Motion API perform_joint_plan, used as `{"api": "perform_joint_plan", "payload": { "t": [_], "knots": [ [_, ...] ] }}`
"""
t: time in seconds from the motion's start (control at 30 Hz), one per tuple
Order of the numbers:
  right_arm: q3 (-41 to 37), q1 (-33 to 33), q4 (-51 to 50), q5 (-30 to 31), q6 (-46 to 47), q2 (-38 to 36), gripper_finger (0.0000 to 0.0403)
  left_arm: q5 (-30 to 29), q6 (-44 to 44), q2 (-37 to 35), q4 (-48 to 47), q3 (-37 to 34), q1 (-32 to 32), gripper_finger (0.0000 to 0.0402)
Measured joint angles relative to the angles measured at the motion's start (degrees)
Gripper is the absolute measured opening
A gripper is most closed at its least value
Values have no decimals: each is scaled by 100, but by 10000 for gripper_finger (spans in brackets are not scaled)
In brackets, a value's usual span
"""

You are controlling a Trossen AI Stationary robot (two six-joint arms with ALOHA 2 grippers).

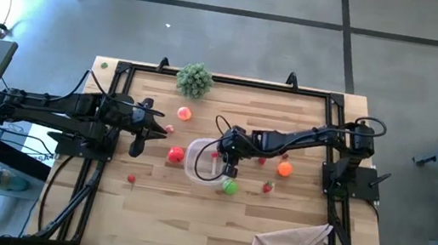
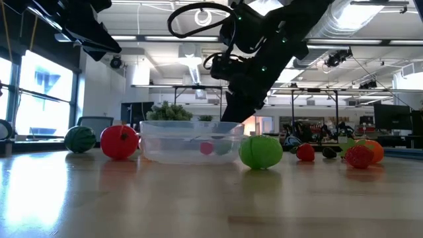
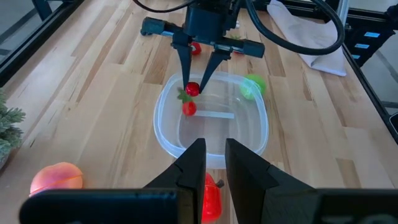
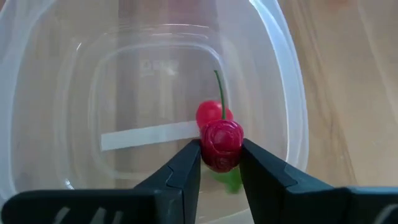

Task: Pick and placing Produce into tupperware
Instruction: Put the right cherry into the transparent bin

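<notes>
Over the clear tupperware at mid-table, the right gripper pinches a small red berry above another berry already inside. Best to spread the fingers here, low and centred, then rise straight. The left gripper, pressed nearly together and empty, waits nearby.

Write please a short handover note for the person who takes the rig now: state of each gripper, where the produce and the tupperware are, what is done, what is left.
Right gripper: over the tupperware, fingers around a small red berry; not released yet.
Left gripper: empty, fingers near together, waiting beside the container.
Done: one red berry with a green stem lies inside the tupperware.
Left on the table: red tomato, green fruit, peach, orange fruit, small red pieces and.
Next, probably: release the berry, then fetch the green fruit.
</notes>
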Motion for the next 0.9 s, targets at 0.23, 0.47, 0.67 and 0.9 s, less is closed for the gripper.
{"api": "perform_joint_plan", "payload": {
  "t": [0.23, 0.47, 0.67, 0.9],
  "knots": [
    [0, 0, 55, 0, -100, 0, 99, 1, 0, 2, 0, 2, 1, 51],
    [0, 0, 52, -131, -100, 0, 99, 0, 1, 2, 0, 1, 1, 51],
    [0, 2, -7, -131, -98, 0, 111, 2, 0, 2, -2, 0, 0, 51],
    [-2, -3, -3, 18, -92, 0, 147, 1, 0, 1, 0, 1, 0, 51]
  ]
}}
